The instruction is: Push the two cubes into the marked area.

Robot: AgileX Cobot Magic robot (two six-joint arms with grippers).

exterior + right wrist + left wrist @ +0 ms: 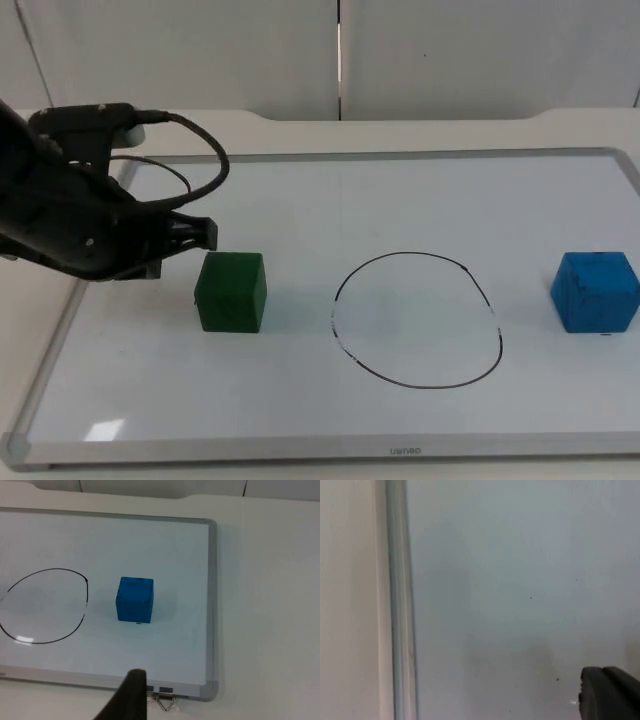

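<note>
Just left of the green wooden cube [231,291] sits the left gripper [203,234], fingers closed, holding nothing seen; blue wooden cube [595,291] lies right of the black drawn circle [417,319].

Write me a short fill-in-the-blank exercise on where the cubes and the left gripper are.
1. The green cube lies to the ____ of the drawn circle in the top view.
2. The cube on the circle's other side is ____.
3. The number of cubes inside the circle is ____.
4. The left gripper is beside the ____ cube.

Missing words: left; blue; zero; green
</note>
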